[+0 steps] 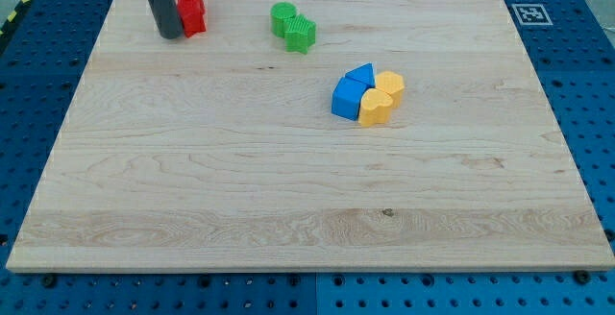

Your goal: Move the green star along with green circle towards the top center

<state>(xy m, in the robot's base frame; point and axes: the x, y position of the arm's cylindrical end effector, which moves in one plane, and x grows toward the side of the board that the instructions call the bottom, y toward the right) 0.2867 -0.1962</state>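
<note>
The green circle (pixel 282 17) and the green star (pixel 301 35) sit touching each other near the view's top, a little left of center; the star is at the circle's lower right. My tip (pixel 171 36) stands at the view's top left, touching or just left of a red block (pixel 191 10). The tip is well to the left of the two green blocks, about a hand's width away.
Two blue blocks (pixel 352 92) and two yellow blocks (pixel 381 98) form a tight cluster right of center. A second red block seems stacked behind the first. The wooden board (pixel 288 200) lies on a blue pegboard, with a tag (pixel 529 13) at its top right corner.
</note>
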